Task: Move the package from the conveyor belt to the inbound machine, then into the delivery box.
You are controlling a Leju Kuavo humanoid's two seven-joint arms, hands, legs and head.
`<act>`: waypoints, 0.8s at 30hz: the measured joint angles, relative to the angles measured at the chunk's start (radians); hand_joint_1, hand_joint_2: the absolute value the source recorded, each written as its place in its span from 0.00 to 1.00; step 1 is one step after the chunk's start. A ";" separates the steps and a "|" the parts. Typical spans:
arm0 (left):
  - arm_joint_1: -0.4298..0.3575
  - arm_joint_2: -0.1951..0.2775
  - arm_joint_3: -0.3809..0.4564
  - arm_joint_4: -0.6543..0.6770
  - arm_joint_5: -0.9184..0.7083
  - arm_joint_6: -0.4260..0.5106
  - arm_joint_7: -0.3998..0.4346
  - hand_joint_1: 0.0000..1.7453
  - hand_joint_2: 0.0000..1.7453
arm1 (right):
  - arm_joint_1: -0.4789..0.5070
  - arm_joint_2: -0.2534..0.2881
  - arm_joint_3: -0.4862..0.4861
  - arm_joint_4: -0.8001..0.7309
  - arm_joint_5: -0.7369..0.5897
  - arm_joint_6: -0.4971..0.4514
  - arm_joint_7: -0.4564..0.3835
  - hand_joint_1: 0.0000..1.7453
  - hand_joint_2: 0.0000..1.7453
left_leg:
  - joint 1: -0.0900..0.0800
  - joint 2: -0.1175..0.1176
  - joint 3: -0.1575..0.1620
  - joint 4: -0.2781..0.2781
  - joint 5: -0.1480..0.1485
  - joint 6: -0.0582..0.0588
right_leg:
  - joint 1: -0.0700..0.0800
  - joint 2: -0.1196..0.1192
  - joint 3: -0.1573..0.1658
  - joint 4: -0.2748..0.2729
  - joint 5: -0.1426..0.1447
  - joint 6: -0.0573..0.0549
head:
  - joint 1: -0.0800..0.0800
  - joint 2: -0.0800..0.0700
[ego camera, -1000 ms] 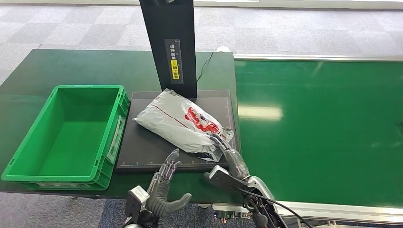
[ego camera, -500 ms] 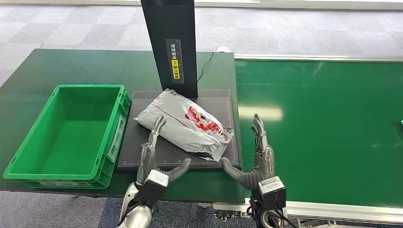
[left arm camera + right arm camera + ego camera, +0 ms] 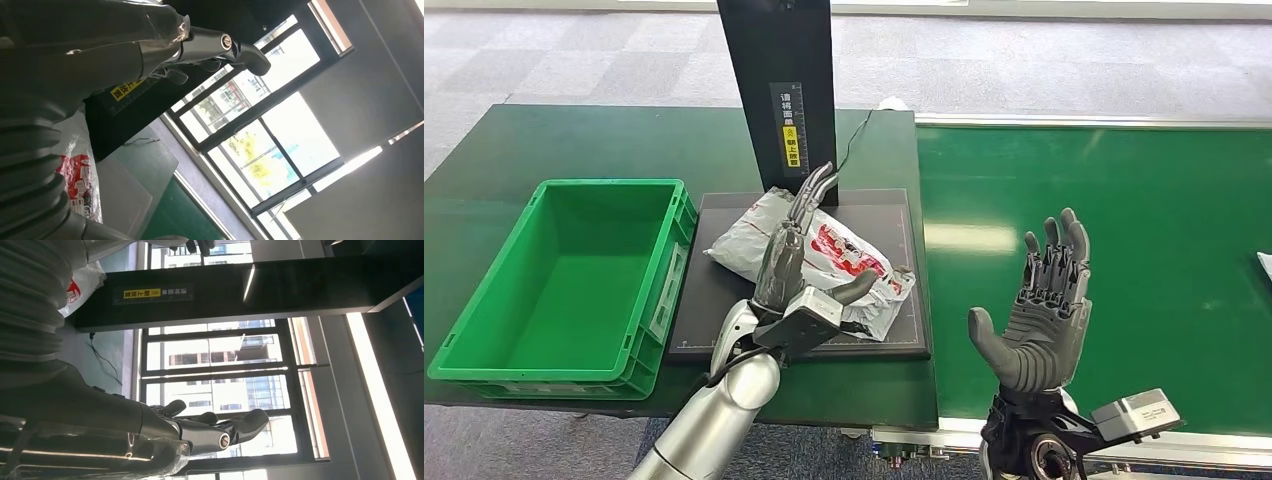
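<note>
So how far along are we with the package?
First leg looks done: the package lies on the machine's black plate, off the belt. Neither hand holds anything: the left hand is raised open in front of the package, the right hand open above the belt. Left: grip the package and put it in the green box.

Bright, even daylight fills the head view, sharp from near edge to far. A pale rectangular glare lies on the conveyor belt, and a softer sheen spreads over the dark table at far left. Shadows are faint. In both wrist views, sunlit windows are overexposed, leaving the close-up left hand and right hand dim, backlit and soft.
</note>
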 joint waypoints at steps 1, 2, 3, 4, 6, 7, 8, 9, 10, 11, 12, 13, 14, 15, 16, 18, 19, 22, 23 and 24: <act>-0.007 -0.002 -0.001 0.008 0.000 0.000 0.001 0.00 1.00 | -0.001 0.002 -0.003 0.000 0.000 0.000 0.000 0.00 1.00 | 0.000 0.000 0.000 0.000 0.000 0.000 | 0.000 0.000 0.000 0.000 0.000 0.000 | 0.000 0.000; -0.013 -0.003 -0.002 0.016 -0.001 0.000 0.001 0.00 1.00 | -0.002 0.004 -0.006 0.000 0.000 0.000 0.000 0.00 1.00 | 0.000 0.000 0.000 0.000 0.000 0.000 | 0.000 0.000 0.000 0.000 0.000 0.000 | 0.000 0.000; -0.018 -0.004 -0.003 0.022 -0.001 0.000 0.002 0.00 1.00 | -0.003 0.006 -0.009 0.000 0.000 0.000 0.000 0.00 1.00 | 0.000 0.000 0.000 0.000 0.000 0.000 | 0.000 0.000 0.000 0.000 0.000 0.000 | 0.000 0.000; -0.021 -0.005 -0.004 0.028 -0.001 0.000 0.002 0.00 1.00 | -0.003 0.007 -0.013 0.000 0.000 0.000 0.000 0.00 1.00 | 0.000 0.000 0.000 0.000 0.000 0.000 | 0.000 0.000 0.000 0.000 0.000 0.000 | 0.000 0.000; -0.027 -0.006 -0.005 0.038 -0.001 0.000 0.002 0.00 1.00 | -0.004 0.009 -0.017 0.000 0.000 0.000 0.000 0.00 1.00 | 0.000 0.000 0.000 0.000 0.000 0.000 | 0.000 0.000 0.000 0.000 0.000 0.000 | 0.000 0.000; -0.029 -0.007 -0.006 0.042 -0.002 0.000 0.003 0.00 1.00 | -0.004 0.010 -0.019 0.000 0.000 0.000 0.000 0.00 1.00 | 0.000 0.000 0.000 0.000 0.000 0.000 | 0.000 0.000 0.000 0.000 0.000 0.000 | 0.000 0.000; -0.032 -0.007 -0.006 0.046 -0.008 0.000 0.006 0.00 1.00 | -0.004 0.010 -0.021 0.000 0.000 0.000 0.000 0.00 1.00 | 0.000 0.000 0.000 0.000 0.000 0.000 | 0.000 0.000 0.000 0.000 0.000 0.000 | 0.000 0.000; -0.037 -0.007 -0.008 0.052 -0.019 -0.001 0.014 0.00 1.00 | -0.004 0.010 -0.022 0.000 0.000 0.000 0.000 0.00 1.00 | 0.000 0.000 -0.001 0.000 0.000 0.000 | 0.000 0.000 0.000 0.000 0.000 0.000 | 0.000 0.000; -0.047 -0.008 -0.010 0.062 -0.037 -0.003 0.026 0.00 1.00 | -0.004 0.010 -0.023 0.000 0.001 0.000 0.000 0.00 1.00 | 0.000 0.000 -0.001 0.000 0.000 0.000 | 0.000 0.000 -0.001 0.000 0.000 0.000 | 0.000 0.000; -0.062 -0.010 -0.013 0.078 -0.059 -0.007 0.040 0.00 1.00 | -0.005 0.010 -0.024 0.000 0.001 0.000 0.000 0.00 1.00 | 0.000 0.000 -0.001 0.000 0.000 0.000 | 0.000 0.000 -0.001 0.000 0.000 0.000 | 0.000 0.000; -0.082 -0.015 -0.016 0.100 -0.080 -0.012 0.055 0.00 1.00 | -0.006 0.011 -0.025 0.000 0.001 0.001 0.000 0.00 1.00 | 0.000 0.000 -0.001 0.000 0.000 0.000 | 0.000 0.000 0.000 0.000 0.000 0.000 | 0.000 0.000; -0.105 -0.021 -0.018 0.127 -0.099 -0.016 0.066 0.00 1.00 | -0.008 0.013 -0.026 0.000 0.001 0.002 0.000 0.00 1.00 | 0.000 0.000 -0.001 0.000 0.000 0.000 | 0.000 0.000 0.000 0.000 0.000 0.000 | 0.000 0.000; -0.130 -0.029 -0.022 0.160 -0.116 -0.020 0.074 0.00 1.00 | -0.010 0.015 -0.027 0.000 0.001 0.003 0.000 0.00 1.00 | 0.000 0.000 -0.001 0.000 0.000 0.000 | 0.000 0.000 0.000 0.000 0.000 0.000 | 0.000 0.000; -0.154 -0.037 -0.025 0.195 -0.128 -0.023 0.077 0.00 1.00 | -0.013 0.017 -0.028 0.000 0.000 0.006 0.000 0.00 1.00 | 0.000 0.000 -0.001 0.000 0.000 0.000 | 0.000 0.000 0.000 0.000 0.001 0.000 | 0.000 0.000; -0.176 -0.046 -0.029 0.233 -0.136 -0.025 0.079 0.00 1.00 | -0.015 0.019 -0.029 0.000 -0.001 0.008 0.000 0.00 1.00 | 0.000 0.000 0.000 0.000 0.000 0.000 | 0.000 0.000 0.000 0.000 0.001 0.000 | 0.000 0.000; -0.215 -0.061 -0.038 0.316 -0.144 -0.026 0.077 0.00 1.00 | -0.023 0.020 -0.031 0.000 -0.004 0.014 0.000 0.00 1.00 | 0.000 0.000 0.000 0.000 0.000 0.000 | 0.000 0.000 0.000 0.000 0.001 0.000 | 0.000 0.000; -0.230 -0.067 -0.042 0.358 -0.144 -0.023 0.075 0.00 1.00 | -0.029 0.020 -0.033 0.000 -0.006 0.016 0.000 0.00 1.00 | 0.000 0.000 0.000 0.000 0.000 0.000 | 0.000 0.000 0.000 0.000 0.001 0.000 | 0.000 0.000; -0.261 -0.078 -0.047 0.477 -0.143 0.000 0.066 0.00 1.00 | -0.044 0.021 -0.038 0.001 -0.010 0.015 0.000 0.00 1.00 | 0.000 0.000 -0.001 0.000 0.000 0.000 | 0.000 0.000 -0.001 0.000 0.001 0.000 | 0.000 0.000; -0.271 -0.079 -0.047 0.513 -0.144 0.007 0.064 0.00 1.00 | -0.047 0.022 -0.039 0.001 -0.011 0.011 0.000 0.00 1.00 | 0.000 0.000 -0.001 0.000 0.000 0.000 | 0.000 0.000 -0.001 0.000 0.001 0.000 | 0.000 0.000; -0.280 -0.079 -0.047 0.545 -0.145 0.011 0.064 0.00 1.00 | -0.049 0.023 -0.041 0.001 -0.013 0.006 0.000 0.00 1.00 | 0.000 0.000 -0.001 0.000 0.000 0.000 | 0.000 0.000 -0.001 0.000 0.001 0.000 | 0.000 0.000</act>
